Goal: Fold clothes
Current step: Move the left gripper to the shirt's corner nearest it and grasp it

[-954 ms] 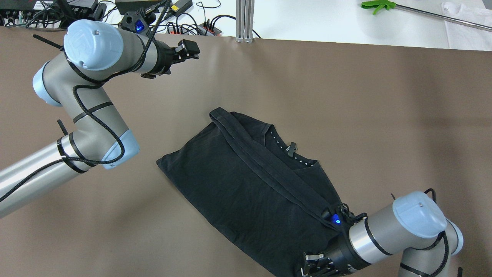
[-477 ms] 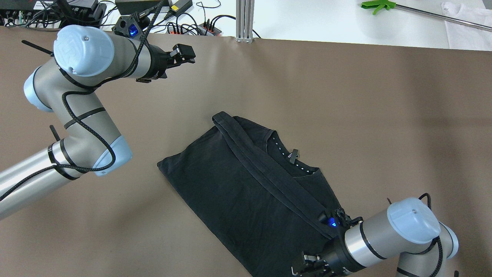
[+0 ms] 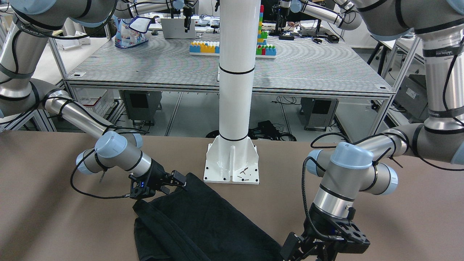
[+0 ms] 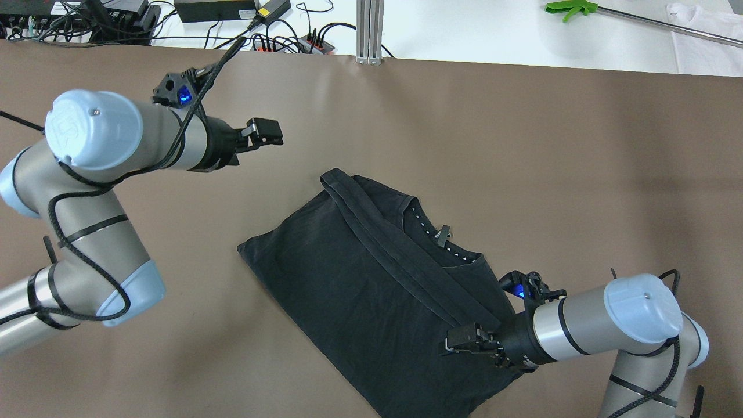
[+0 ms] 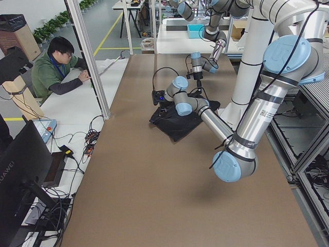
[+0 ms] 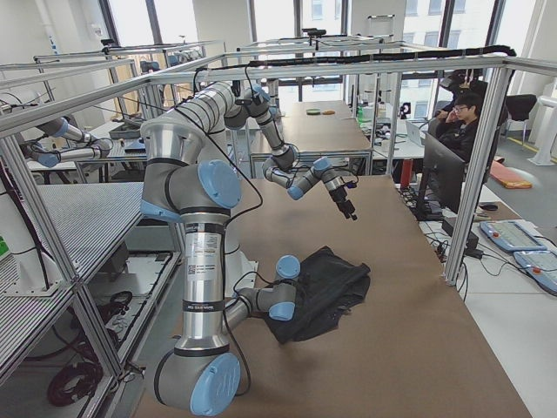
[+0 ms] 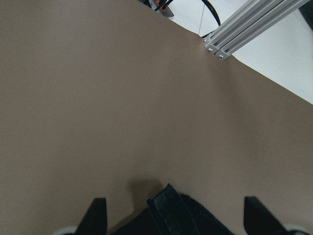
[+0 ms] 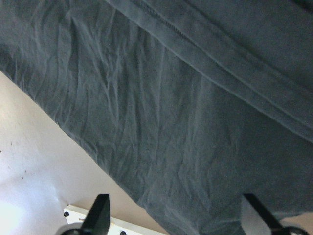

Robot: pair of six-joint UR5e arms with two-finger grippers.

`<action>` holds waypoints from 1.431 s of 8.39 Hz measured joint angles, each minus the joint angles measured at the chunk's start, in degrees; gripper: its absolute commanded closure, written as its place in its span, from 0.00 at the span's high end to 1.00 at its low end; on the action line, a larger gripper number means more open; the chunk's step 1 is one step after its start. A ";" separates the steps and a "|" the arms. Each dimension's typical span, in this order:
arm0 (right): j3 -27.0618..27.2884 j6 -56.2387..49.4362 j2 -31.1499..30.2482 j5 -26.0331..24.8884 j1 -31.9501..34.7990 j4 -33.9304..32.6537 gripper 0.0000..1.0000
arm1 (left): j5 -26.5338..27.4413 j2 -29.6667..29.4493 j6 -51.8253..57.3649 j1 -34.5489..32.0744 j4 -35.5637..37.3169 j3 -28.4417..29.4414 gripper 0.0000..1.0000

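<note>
The clothes (image 4: pixel 371 284) are one black shirt, folded into a rough rectangle and lying slanted at mid-table, with the collar showing on its right side. My right gripper (image 4: pixel 461 342) hovers open over the shirt's near right part. In the right wrist view its fingers (image 8: pixel 100 213) stand wide apart above the clothes (image 8: pixel 161 98), holding nothing. My left gripper (image 4: pixel 264 132) is open in the air to the far left of the shirt. The left wrist view shows its fingers (image 7: pixel 95 218) spread over bare table, with the shirt's far corner (image 7: pixel 168 210) at the bottom.
The white pillar's base plate (image 3: pixel 232 163) stands at the robot's side of the brown table. An aluminium post (image 4: pixel 369 29), power strips and cables (image 4: pixel 232 17) line the far edge. A green-handled tool (image 4: pixel 572 8) lies beyond. A person (image 5: pixel 59 67) sits at a side desk.
My left arm swung back towards the robot and its gripper came closer to the shirt's far corner. My right gripper moved from the shirt's near edge to above the shirt.
</note>
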 measured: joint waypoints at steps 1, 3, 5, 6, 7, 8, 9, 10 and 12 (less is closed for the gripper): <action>-0.25 -0.55 0.05 -1.45 1.18 -0.06 0.94 | -0.23 2.85 -0.41 1.60 -0.05 -2.28 1.00; -0.74 -1.48 0.10 -3.67 2.53 -0.10 0.94 | -0.28 7.39 -1.09 4.87 -4.34 -3.17 1.00; -0.85 -1.69 0.23 -4.49 3.38 -0.11 0.94 | 0.09 9.92 -1.27 6.47 -14.55 2.03 1.00; -0.92 -1.71 0.25 -4.73 3.55 -0.11 0.94 | 0.33 10.06 -1.26 6.70 -17.59 4.92 1.00; -1.07 -1.72 0.27 -4.86 3.62 -0.11 0.94 | 0.78 10.14 -1.10 6.79 -18.93 6.78 1.00; -1.27 -1.73 0.28 -4.92 3.64 -0.11 0.94 | 1.03 10.33 -0.99 6.93 -19.46 7.69 1.00; -1.43 -1.73 0.28 -4.94 3.66 -0.11 0.94 | 1.24 10.67 -0.97 7.59 -19.68 8.09 1.00; -1.52 -1.73 0.28 -5.00 3.66 -0.11 0.94 | 1.87 10.98 -1.09 8.76 -19.72 8.26 1.00; -1.56 -1.73 0.28 -5.55 3.64 -0.14 0.94 | 4.18 11.53 -1.34 11.43 -19.73 8.46 1.00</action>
